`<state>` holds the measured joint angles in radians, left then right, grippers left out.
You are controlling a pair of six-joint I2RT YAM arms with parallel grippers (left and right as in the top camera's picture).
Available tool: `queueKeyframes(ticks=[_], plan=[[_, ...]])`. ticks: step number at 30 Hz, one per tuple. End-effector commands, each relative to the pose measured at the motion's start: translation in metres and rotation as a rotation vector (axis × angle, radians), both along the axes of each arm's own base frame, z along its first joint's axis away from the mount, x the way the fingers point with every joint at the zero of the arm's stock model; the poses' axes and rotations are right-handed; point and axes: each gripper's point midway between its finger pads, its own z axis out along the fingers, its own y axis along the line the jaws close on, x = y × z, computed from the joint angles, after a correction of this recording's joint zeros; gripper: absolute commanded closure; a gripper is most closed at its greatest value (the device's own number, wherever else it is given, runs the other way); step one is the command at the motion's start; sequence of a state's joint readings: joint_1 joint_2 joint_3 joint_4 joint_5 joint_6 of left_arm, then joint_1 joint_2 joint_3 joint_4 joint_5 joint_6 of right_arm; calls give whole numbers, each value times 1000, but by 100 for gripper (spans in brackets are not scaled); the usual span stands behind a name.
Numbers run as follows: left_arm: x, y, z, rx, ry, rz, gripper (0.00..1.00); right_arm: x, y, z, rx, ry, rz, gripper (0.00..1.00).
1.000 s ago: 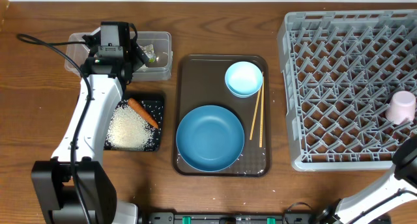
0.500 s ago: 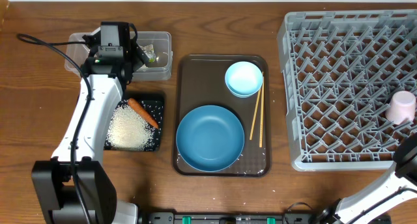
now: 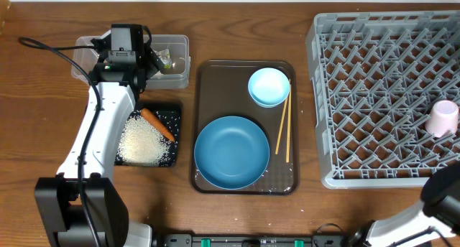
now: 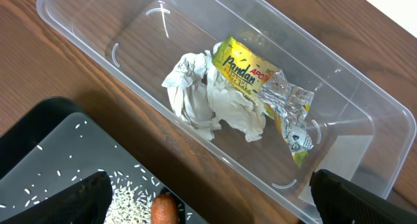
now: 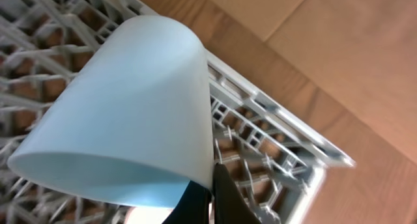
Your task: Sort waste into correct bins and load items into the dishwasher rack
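Note:
My left gripper (image 4: pixel 212 204) hangs open over the near wall of the clear tub (image 4: pixel 98 28), which holds a crumpled white tissue (image 4: pixel 208 103) and a yellow-green wrapper (image 4: pixel 260 77). Beside it, the black tray (image 3: pixel 171 116) carries rice (image 3: pixel 142 143) and a carrot (image 3: pixel 157 123). At the rack's (image 3: pixel 374 96) right edge lies a small pink cup (image 3: pixel 443 118) on its side. In the right wrist view my right gripper (image 5: pixel 212 191) is shut on another, light-blue cup's (image 5: pixel 130 113) wall at the rim. The big dark-blue bowl (image 3: pixel 231 152), the small light-blue bowl (image 3: pixel 268 86) and the chopsticks (image 3: pixel 284 132) lie apart from both grippers.
A dark brown serving tray (image 3: pixel 215 82) in the middle of the table holds both bowls and the chopsticks. The left arm (image 3: pixel 100 125) stretches over the black tray's left side. The right arm (image 3: pixel 442 197) shows only at the bottom right corner. The rack fills the right side.
The visible part of the right arm has shifted in the bottom right corner. The pink cup, the left arm and everything else stay where they were.

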<state>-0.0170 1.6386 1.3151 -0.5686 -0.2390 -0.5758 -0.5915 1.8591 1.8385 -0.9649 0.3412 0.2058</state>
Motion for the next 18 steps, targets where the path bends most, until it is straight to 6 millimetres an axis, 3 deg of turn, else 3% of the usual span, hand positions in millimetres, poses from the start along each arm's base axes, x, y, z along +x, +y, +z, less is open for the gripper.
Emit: queueKeyframes(ticks=[1,8,13,18], plan=[[0,1,-4,8,11,-2,1,-7,16,18,-91,42,-81,99],[0,1,-4,8,11,-2,1,-7,70,20,-238,176,-113,99],[0,1,-4,8,11,-2,0,-18,102,29,-383,242,-156,99],[0,1,-4,8,11,-2,1,-42,119,15,-436,327,-189,99]])
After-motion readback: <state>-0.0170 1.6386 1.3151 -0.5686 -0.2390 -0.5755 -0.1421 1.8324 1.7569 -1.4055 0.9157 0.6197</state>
